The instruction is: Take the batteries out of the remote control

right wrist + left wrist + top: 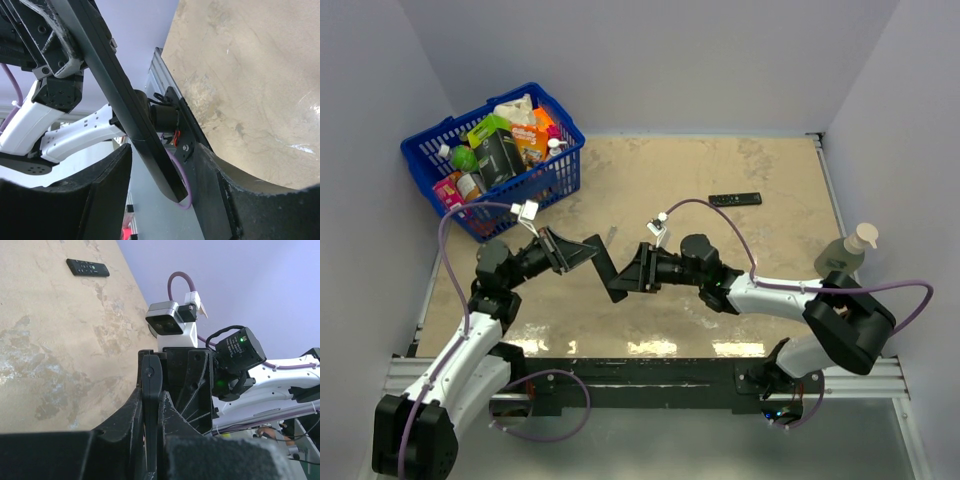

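My left gripper [588, 252] is clamped narrow on one end of the remote [610, 272], which hangs above the middle of the table [720, 160], slanting down toward the near edge. In the left wrist view the remote stands edge-on between my two fingers [131, 415], pressed from both sides. My right gripper [162, 152] faces it from the other side, jaws about half wide, straddling the remote's lower end; in the right wrist view there is a slit of air on each side of the black body, so neither finger [107, 190] touches it. I cannot see the batteries in any view. The two wrists are close, nearly nose to nose, with little room between them. Beyond them the tan top lies open toward the far wall. A second remote [735, 199] lies flat, well apart, on the far right. A blue basket [430, 170] fills the far left corner, near my left wrist. A soap bottle [845, 255] stands at the right edge, just beside my right arm's elbow.
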`<state>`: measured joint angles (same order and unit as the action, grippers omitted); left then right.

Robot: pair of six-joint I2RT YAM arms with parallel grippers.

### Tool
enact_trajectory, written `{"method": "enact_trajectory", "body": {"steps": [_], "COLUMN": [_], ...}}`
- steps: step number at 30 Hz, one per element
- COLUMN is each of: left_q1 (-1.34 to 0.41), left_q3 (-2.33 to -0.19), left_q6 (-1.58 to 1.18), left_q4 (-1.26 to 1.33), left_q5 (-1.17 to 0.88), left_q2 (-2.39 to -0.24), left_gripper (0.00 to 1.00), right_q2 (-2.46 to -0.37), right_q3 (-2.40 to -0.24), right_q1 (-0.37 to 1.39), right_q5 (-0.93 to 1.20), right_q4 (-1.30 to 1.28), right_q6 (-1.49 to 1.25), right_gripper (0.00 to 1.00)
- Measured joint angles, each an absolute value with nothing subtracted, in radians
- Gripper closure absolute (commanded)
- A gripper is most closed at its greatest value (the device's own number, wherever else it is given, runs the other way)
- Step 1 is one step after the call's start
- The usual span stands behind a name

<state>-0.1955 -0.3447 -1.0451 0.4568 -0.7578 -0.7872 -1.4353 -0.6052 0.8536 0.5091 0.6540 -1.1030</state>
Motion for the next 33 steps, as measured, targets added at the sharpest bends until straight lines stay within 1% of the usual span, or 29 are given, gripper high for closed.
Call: {"method": "enact_trajectory", "body": {"steps": [5, 10, 18, 24, 26, 27, 31, 33], "left_q1": [-0.191, -0.191, -0.19, -0.19, -0.19, -0.19, -0.185, -0.184], "left_q3": [-0.344, -0.338, -0.332, -0.332, -0.332, -0.332, -0.332, -0.332], "left_q6": [-1.056, -1.056, -1.056, -1.057, -1.056, -1.056, -1.057, -1.063], "left_q4": [0.46, 0.464, 0.464, 0.464, 0.464, 0.463, 0.464, 0.464], "left_q5": [-0.759, -0.759, -0.76, -0.76, -0.76, -0.76, -0.76, -0.762], "left_q2": [-0.783, -0.783, -0.783, -0.785, -0.787, -0.787, -0.787, -0.787], "left_gripper": [1.0, 1.0, 1.0, 1.0, 1.0, 1.0, 1.0, 1.0], "right_q2": [-1.435, -1.435, -1.435, -1.46, -1.476, -1.483, -1.486, -1.486], "right_q3": [-0.601, -0.601, -0.601, -0.602, -0.602, -0.602, -0.602, -0.6], "right_q1": [0.854, 0.854, 0.854, 0.854, 0.854, 0.854, 0.854, 0.854], "right_q5": [0.512, 0.514, 0.519, 0.52, 0.521, 0.524, 0.537, 0.546], "right_q4": [0.663, 0.675, 0.701, 0.707, 0.712, 0.718, 0.749, 0.759], "right_q6": [-1.11, -1.121, -1.137, -1.139, -1.143, -1.145, -1.155, -1.157], "right_gripper": [0.44, 0.41, 0.48, 0.46, 0.5, 0.56, 0.65, 0.67]}}
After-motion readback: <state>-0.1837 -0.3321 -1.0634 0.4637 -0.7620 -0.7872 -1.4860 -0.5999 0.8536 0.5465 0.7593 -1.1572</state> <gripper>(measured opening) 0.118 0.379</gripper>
